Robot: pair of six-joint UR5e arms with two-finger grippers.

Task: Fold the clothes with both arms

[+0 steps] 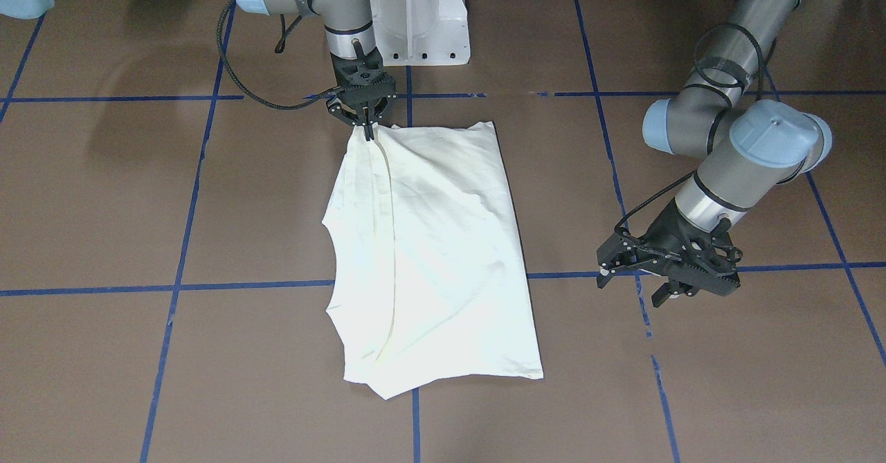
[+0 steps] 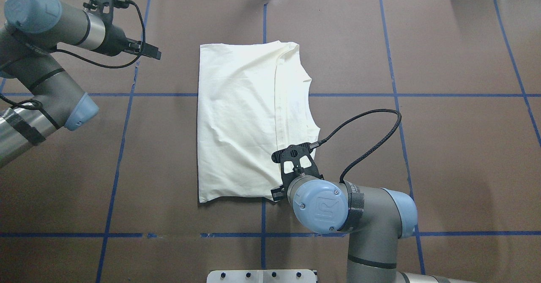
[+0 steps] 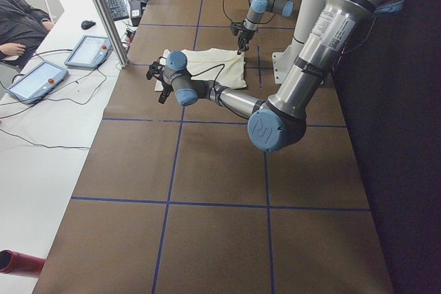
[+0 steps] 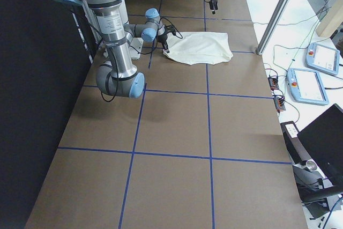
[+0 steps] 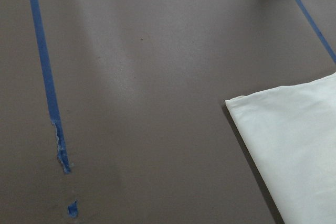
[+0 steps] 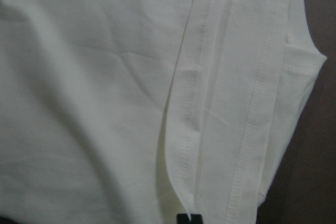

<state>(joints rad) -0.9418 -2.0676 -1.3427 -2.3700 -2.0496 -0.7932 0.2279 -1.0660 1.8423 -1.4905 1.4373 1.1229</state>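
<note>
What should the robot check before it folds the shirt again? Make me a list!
1. The right pincer is shut on the shirt, at a corner: ok.
2. The left pincer grips the shirt too: not ok, it is open over the table, beside the shirt.
3. The rest of the shirt lies flat: ok.
4. Both layers are caught in the right pincer: cannot tell.
5. Nothing else lies on the shirt: ok.

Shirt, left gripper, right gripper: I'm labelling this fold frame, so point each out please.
shirt (image 2: 236,126): overhead exterior view, middle of the folded body.
left gripper (image 1: 631,290): exterior front-facing view, between its open fingertips.
right gripper (image 1: 368,133): exterior front-facing view, fingertips pinching the shirt's corner.
</note>
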